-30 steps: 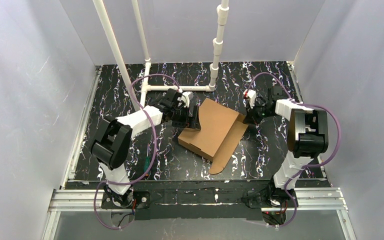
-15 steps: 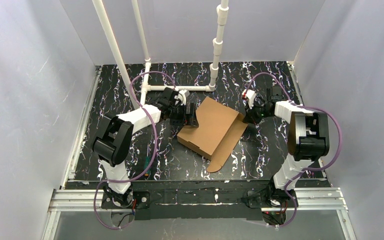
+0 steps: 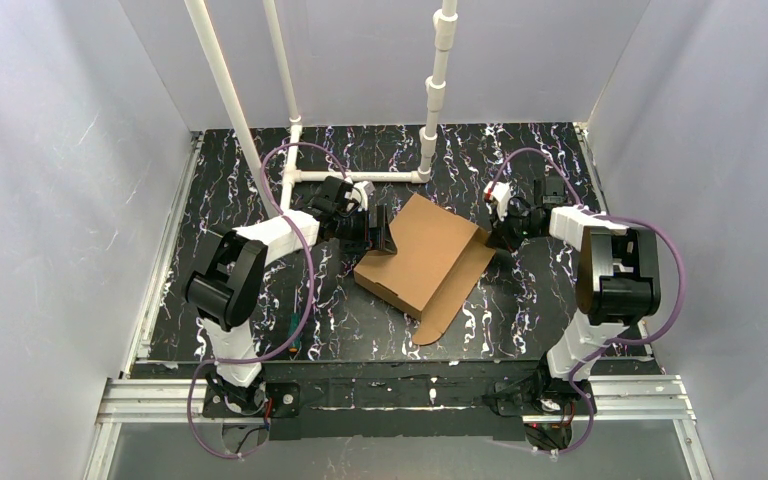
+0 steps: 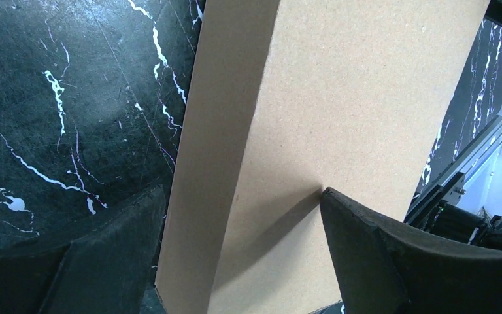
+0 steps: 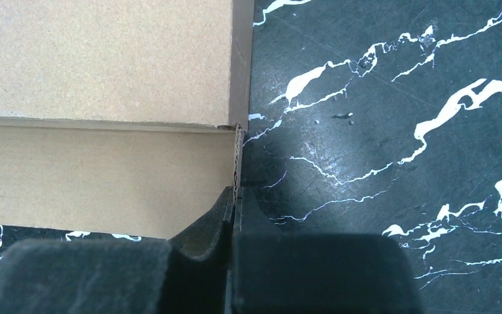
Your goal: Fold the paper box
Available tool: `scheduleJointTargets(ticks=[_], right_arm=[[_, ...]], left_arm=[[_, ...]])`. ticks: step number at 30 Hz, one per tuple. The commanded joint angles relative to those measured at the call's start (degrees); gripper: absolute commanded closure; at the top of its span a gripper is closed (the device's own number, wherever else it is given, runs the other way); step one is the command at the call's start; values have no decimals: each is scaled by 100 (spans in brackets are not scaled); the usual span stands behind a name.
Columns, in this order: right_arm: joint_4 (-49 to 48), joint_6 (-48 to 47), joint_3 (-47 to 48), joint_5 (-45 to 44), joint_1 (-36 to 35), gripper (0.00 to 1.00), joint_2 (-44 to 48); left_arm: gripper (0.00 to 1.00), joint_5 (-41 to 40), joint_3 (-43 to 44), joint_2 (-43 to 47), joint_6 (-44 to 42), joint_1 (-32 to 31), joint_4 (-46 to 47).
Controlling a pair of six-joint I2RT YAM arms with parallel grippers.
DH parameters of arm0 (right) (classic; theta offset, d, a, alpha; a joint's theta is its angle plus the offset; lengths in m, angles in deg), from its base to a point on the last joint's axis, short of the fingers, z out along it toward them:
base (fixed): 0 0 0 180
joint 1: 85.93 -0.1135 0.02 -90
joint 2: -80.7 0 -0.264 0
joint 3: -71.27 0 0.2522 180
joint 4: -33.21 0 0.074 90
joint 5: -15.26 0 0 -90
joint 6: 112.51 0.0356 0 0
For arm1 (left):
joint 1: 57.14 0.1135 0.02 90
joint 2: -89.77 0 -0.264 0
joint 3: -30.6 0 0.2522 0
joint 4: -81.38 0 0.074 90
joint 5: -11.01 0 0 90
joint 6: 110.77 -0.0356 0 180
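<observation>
Black-fingered and spread wide, the left tool (image 4: 238, 196) straddles the far left corner of the paper box (image 3: 422, 255), one finger (image 4: 114, 261) beside the side wall and the other over the top panel; whether either presses on the cardboard cannot be told. Across the box, the right tool (image 5: 235, 196) is closed tight, and its wrist view shows a thin corrugated edge running down into the seam between its fingers, so it appears to pinch the box's right-hand edge. Between the two arms the brown cardboard sits skewed near the middle of the dark marbled worktop (image 3: 550, 300), in front of a white pipe frame (image 3: 360, 175). Most of the folding looks done: the sheet already reads as a flat, closed rectangular box with upright side walls and a top panel laid over them. One long flap with a rounded corner (image 3: 452, 297) lies spread flat on the worktop along the box's right side, not yet turned up or tucked, and that looks like the main work left.
</observation>
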Motion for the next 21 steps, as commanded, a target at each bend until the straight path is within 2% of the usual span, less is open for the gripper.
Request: scheduleJointTargets(ticks=[1,9,21], right_arm=[[-310,47,-97,122,2,99,304],[-587,-9,-437,306,1,99,562],[-678,-47,-492,-35,-239,99,505]], left_arm=[[14,17,-44,-66,67,105,-96],[14,210,-67,-107,261,132,44],[14,326,-51,-115,181,132,-17]])
